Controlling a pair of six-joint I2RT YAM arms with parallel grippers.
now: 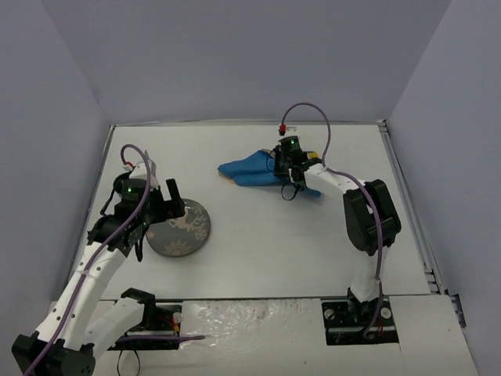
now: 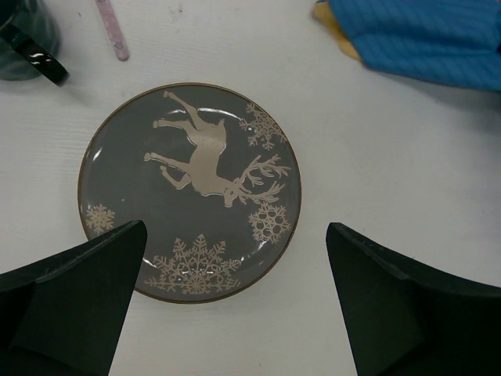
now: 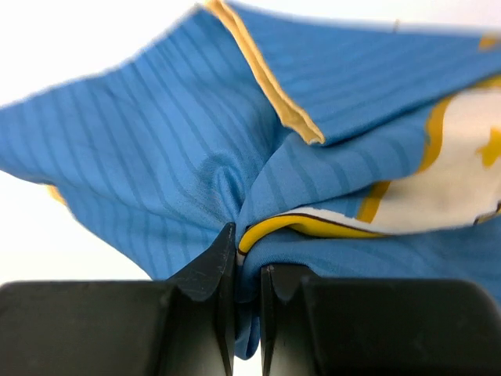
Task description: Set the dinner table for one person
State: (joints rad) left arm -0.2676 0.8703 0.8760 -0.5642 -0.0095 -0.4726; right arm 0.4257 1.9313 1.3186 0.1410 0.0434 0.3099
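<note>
The white dinner table (image 1: 274, 251) fills the top view. A grey plate with a reindeer and snowflakes (image 1: 182, 228) lies on its left side. My left gripper (image 1: 160, 222) is open and empty above the plate's near edge. In the left wrist view the plate (image 2: 190, 192) lies just ahead of the gripper (image 2: 235, 301), partly between its two fingers. My right gripper (image 1: 293, 182) is shut on a blue cloth placemat with yellow trim (image 1: 250, 168) at the back middle. The right wrist view shows the gripper (image 3: 246, 266) pinching a fold of the bunched placemat (image 3: 180, 157).
In the left wrist view a dark green cup (image 2: 23, 39) and a thin pink stick (image 2: 112, 30) lie beyond the plate, and the placemat's corner (image 2: 423, 35) shows at the top right. Metal rails (image 1: 407, 196) edge the table. Grey walls surround it.
</note>
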